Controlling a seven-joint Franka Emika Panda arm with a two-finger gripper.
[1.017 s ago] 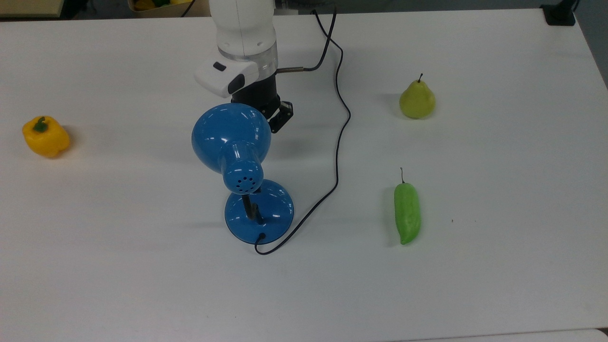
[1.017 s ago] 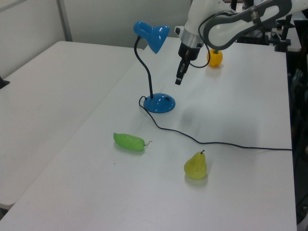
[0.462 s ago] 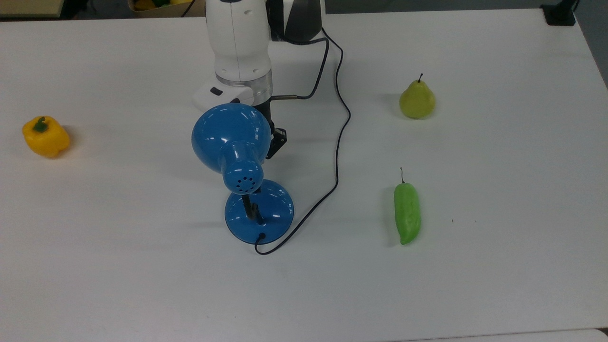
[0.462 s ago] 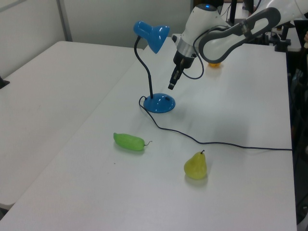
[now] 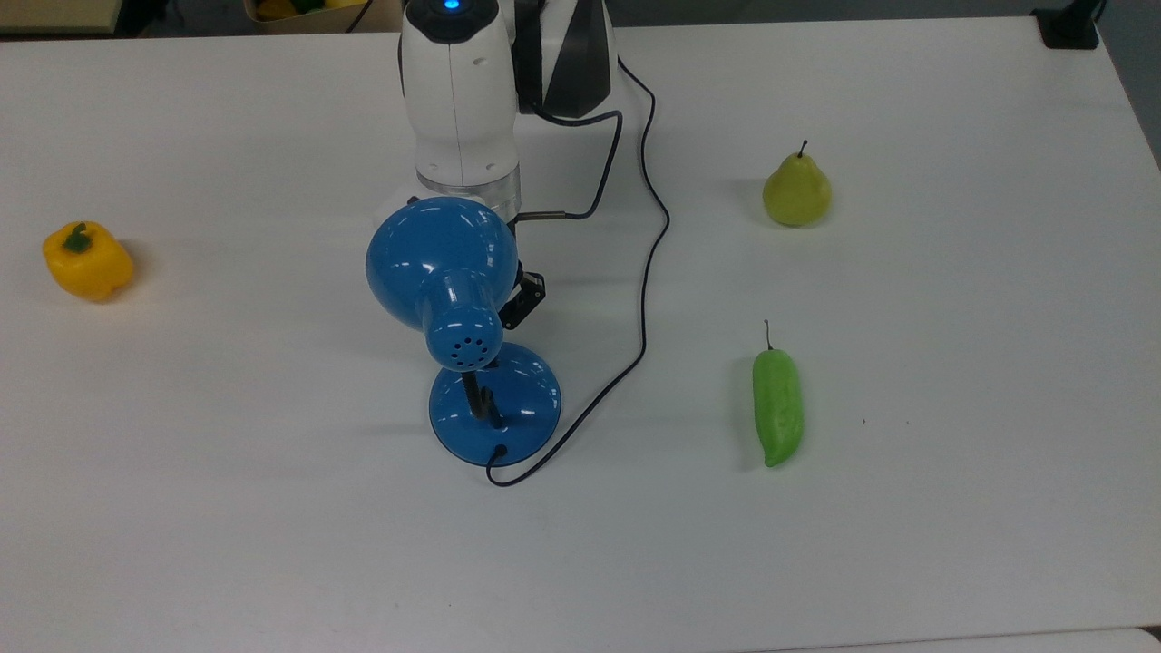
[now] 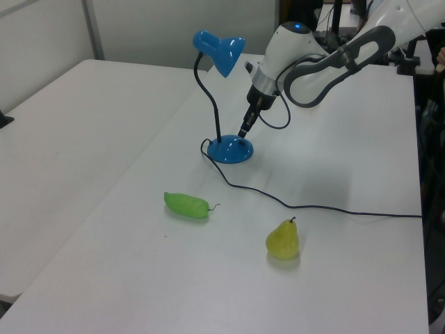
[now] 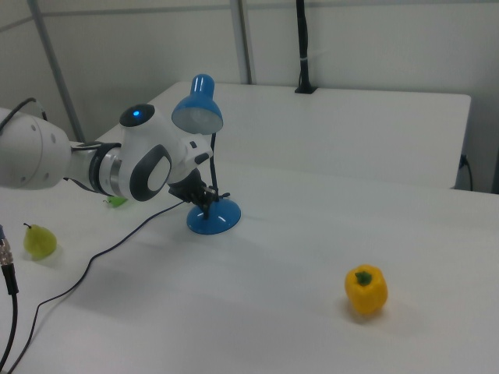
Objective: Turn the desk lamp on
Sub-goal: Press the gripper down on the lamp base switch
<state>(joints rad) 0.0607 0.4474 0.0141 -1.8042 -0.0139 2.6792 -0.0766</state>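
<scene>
The desk lamp stands near the middle of the white table, with a glossy blue shade (image 5: 442,263), a round blue base (image 5: 521,399) and a thin black cord (image 5: 648,272) running off it. It shows unlit, with the shade (image 6: 219,50) high above the base (image 6: 230,149) on a curved black stem. My gripper (image 6: 243,132) points down just above the base's far rim, its fingers together in one narrow tip with nothing held. The shade partly hides my gripper (image 5: 521,304) in the top view. In the right view my gripper (image 7: 204,201) hangs right over the base (image 7: 214,218).
A pear (image 5: 796,190) and a green pod-shaped vegetable (image 5: 777,408) lie at the top view's right. A yellow bell pepper (image 5: 87,261) sits at the top view's far left. The arm's own cable (image 5: 580,204) loops beside the wrist.
The arm has come down and moved toward the lamp base, the gripper tip dropping from beside the shade to just above the base. The lamp and the other objects have not moved.
</scene>
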